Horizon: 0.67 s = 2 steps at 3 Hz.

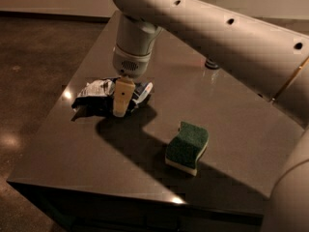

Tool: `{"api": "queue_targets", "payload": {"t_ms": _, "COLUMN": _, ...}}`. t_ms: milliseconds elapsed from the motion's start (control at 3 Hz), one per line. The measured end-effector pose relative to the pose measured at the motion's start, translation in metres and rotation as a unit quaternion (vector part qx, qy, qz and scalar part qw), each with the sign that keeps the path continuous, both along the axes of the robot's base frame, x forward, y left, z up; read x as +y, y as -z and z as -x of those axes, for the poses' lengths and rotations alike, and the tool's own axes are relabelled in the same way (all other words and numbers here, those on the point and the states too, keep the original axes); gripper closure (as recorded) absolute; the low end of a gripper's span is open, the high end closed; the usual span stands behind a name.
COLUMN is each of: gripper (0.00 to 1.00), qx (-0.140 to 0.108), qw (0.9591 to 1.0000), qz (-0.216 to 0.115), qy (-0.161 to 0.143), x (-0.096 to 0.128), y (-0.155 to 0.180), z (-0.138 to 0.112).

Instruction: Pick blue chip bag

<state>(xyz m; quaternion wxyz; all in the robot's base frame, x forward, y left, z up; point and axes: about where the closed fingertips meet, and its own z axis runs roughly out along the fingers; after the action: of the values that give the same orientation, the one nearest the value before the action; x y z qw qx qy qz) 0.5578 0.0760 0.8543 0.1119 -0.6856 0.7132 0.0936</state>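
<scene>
The blue chip bag [96, 96] lies crumpled on the left part of the dark table [87, 149], dark blue with white patches. My gripper [120, 105] hangs from the white arm directly over the bag's right half, its cream fingers [122, 94] pointing down and overlapping the bag. The fingertips are at or just above the foil.
A green wavy sponge [187, 146] lies toward the table's front right. The base of a drink can [211, 65] shows at the back, mostly hidden behind the arm. The table's left and front edges are near the bag and sponge.
</scene>
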Motion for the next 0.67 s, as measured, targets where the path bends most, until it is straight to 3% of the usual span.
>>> {"api": "queue_targets", "payload": {"t_ms": 333, "gripper": 0.55, "qx": -0.004, "qw": 0.9999, "qz": -0.005, "qy": -0.014, "x": -0.004, "y": -0.010, "z": 0.003}}
{"api": "queue_targets", "payload": {"t_ms": 667, "gripper": 0.78, "qx": -0.004, "qw": 0.9995, "qz": -0.022, "qy": -0.022, "x": -0.008, "y": -0.025, "z": 0.007}}
